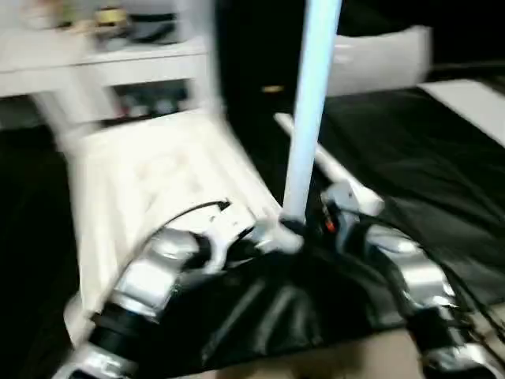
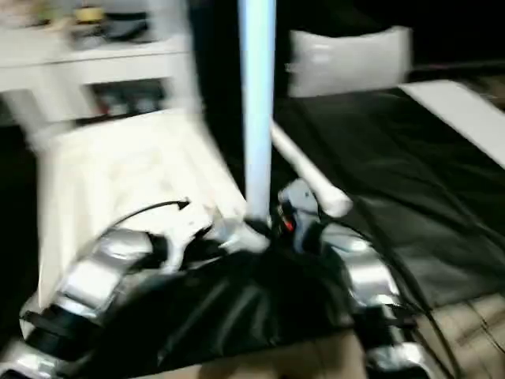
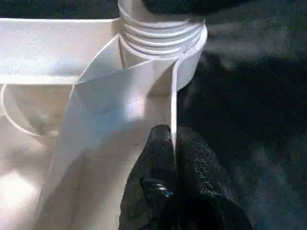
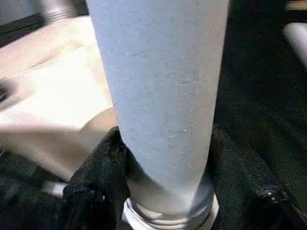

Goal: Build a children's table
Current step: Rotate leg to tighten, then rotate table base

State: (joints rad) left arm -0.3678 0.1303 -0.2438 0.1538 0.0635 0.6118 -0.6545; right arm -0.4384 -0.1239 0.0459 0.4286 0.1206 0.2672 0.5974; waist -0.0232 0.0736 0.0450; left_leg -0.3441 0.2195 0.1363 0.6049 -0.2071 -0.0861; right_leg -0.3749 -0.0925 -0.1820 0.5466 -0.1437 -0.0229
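Gripping upright leg [image 4: 158,96] near its base, right gripper [image 4: 163,191]; leg stands in tabletop [image 1: 158,181] corner socket [image 3: 158,43]. Left gripper [image 3: 173,158] pinches tabletop rim.

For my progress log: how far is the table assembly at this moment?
Done: at least two legs stand upright in corner sockets of the upturned tabletop.

In hand: the right gripper is shut around one of these legs near its base, and the left gripper pinches the tabletop's rim beside the socket.

Left: at least one more leg lies on the dark mat, not yet fitted.
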